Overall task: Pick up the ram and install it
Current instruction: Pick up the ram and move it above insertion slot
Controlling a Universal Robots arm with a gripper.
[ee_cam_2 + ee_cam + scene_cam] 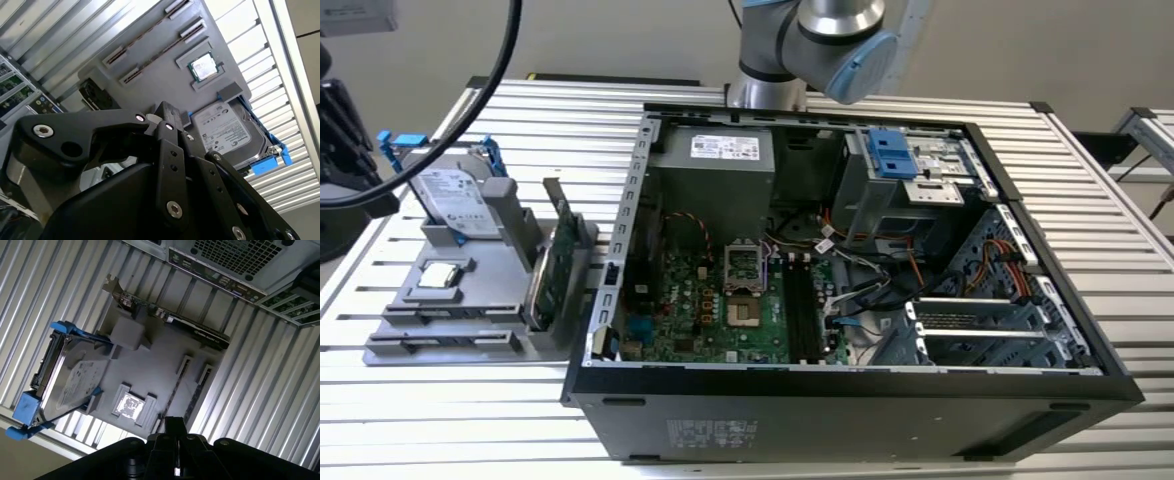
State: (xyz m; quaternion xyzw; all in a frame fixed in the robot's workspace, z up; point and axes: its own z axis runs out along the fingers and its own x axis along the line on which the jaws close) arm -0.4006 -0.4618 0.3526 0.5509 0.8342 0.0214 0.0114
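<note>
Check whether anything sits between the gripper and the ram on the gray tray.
Nothing visible does. The gripper hangs above the gray tray, where the ram looks to stand uncovered in a narrow slot; hard drive and expansion card sit aside.

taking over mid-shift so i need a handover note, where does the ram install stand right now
The gripper hangs over the gray tray beside the open computer case.
The ram looks to be the thin dark strip standing in the tray's narrow slot, though that is not certain.
The motherboard's memory slots look empty.
Done: nothing that shows.
Left: pick-up and install.
</note>
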